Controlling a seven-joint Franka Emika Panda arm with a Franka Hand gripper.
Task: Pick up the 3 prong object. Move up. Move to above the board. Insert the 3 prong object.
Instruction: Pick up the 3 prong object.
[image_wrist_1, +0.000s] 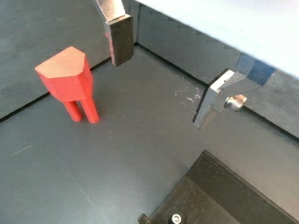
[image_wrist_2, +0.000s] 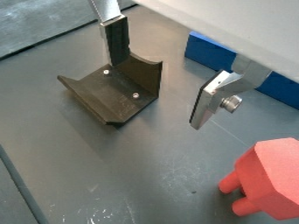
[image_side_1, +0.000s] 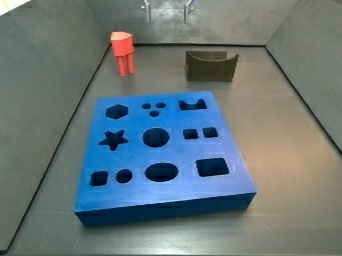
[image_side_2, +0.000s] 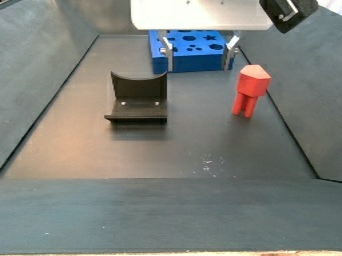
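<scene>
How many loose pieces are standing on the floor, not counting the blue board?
2. The 3 prong object stands upright near the back left wall; the dark U-notched block sits to its right. The gripper hangs open above the floor, holding nothing.

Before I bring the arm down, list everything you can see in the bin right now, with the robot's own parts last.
3 prong object: one, red-orange, standing upright on its prongs on the dark floor near the far wall in a side view, apart from everything else.
board: one, blue, lying flat mid-floor, cut-outs all empty.
U-notched block: one, dark olive, on the floor beyond the board, beside the 3 prong object but not touching it.
floor: dark grey, walled on the sides.
gripper: one, open, above the floor with nothing between its silver fingers; the 3 prong object stands off to one side of it, not between them.
</scene>
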